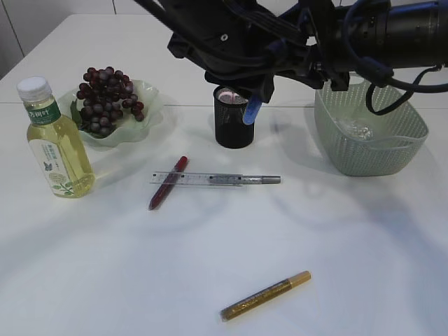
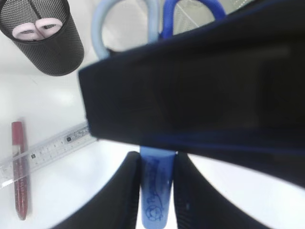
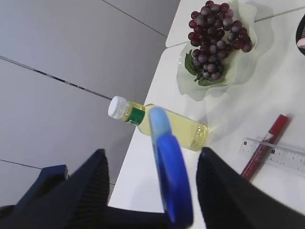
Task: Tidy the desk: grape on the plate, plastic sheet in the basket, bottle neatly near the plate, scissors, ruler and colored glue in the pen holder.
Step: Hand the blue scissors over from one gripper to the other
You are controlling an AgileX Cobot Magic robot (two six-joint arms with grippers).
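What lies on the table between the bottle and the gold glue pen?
The red pen crossed by the ruler, seen in the exterior view, between the bottle and gold glue pen.

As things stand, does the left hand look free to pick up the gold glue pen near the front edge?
Probably not: the left hand is closed on the scissors, though the gold glue pen lies unobstructed.

My black matt left gripper fingers [image 2: 121,200] pinch the smooth blue plastic scissor sheath [image 2: 155,191]. The black pen holder [image 1: 234,117] is fine wire mesh, the pale green basket [image 1: 392,150] perforated plastic, the clear ruler [image 1: 199,179] glossy, the gold glue pen [image 1: 266,296] glittery, the white tabletop [image 1: 315,238] matt.
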